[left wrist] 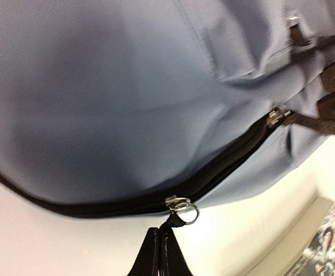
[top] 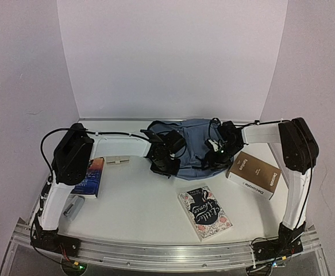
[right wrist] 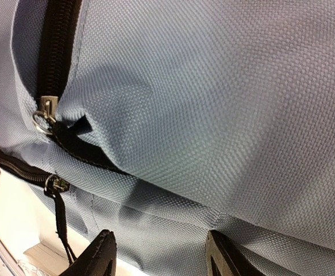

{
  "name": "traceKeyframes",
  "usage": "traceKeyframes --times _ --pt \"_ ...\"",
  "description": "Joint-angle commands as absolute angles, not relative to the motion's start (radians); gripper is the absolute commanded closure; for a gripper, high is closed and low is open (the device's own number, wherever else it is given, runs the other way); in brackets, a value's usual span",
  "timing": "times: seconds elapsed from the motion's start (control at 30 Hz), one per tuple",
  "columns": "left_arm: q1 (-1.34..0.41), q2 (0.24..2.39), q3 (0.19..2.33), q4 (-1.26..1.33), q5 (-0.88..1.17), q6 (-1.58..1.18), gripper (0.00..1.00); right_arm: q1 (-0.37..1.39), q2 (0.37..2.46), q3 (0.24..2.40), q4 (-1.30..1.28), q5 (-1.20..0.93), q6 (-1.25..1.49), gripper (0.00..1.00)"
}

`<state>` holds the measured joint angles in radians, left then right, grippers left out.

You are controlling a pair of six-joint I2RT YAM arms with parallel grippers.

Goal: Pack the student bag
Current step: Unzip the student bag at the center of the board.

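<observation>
The slate-blue student bag (top: 193,141) lies at the back middle of the table. My left gripper (top: 162,160) is at the bag's left front edge. In the left wrist view it (left wrist: 159,234) is shut on the black pull tab of a zipper slider (left wrist: 178,203) with a metal ring, on the bag's (left wrist: 127,98) black zipper line. My right gripper (top: 216,150) is at the bag's right side. In the right wrist view it (right wrist: 162,253) is open, its fingertips (right wrist: 101,256) spread close over the bag fabric (right wrist: 213,115). Two more zipper sliders (right wrist: 45,109) show at the left.
A floral-cover book (top: 205,212) lies front centre. A brown box-like book (top: 253,175) lies to the right. A blue book (top: 90,176) is at the left, with a grey cylinder (top: 73,206) in front of it. A small beige piece (top: 116,161) lies to the right of the blue book.
</observation>
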<state>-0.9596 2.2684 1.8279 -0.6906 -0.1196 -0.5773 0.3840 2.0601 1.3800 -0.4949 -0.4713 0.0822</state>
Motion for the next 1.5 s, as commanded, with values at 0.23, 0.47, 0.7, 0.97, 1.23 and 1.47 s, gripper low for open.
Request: traceKeyframes --times 0.23,0.47,0.7,0.97,1.23,1.47 --pt "-0.876 2.02 1.552 -0.633 -0.144 -0.569 1.0 0.325 2.112 1.402 -0.528 -0.362 0.071 0.46" --pt "-0.894 1.991 1.547 -0.506 0.016 -0.501 1.0 0.325 2.08 1.508 -0.537 -0.415 0.071 0.45" --pt "-0.901 2.019 1.611 -0.472 0.123 -0.492 1.0 0.324 2.031 1.641 -0.586 -0.441 0.004 0.41" --pt "-0.882 1.991 1.602 -0.434 0.214 -0.526 1.0 0.375 1.889 1.508 -0.577 -0.656 -0.186 0.41" --pt "-0.843 1.945 1.571 -0.362 0.327 -0.57 1.0 0.476 1.848 1.396 -0.452 -0.697 -0.231 0.4" --pt "-0.823 1.936 1.583 -0.349 0.382 -0.593 1.0 0.545 1.873 1.393 -0.403 -0.672 -0.206 0.37"
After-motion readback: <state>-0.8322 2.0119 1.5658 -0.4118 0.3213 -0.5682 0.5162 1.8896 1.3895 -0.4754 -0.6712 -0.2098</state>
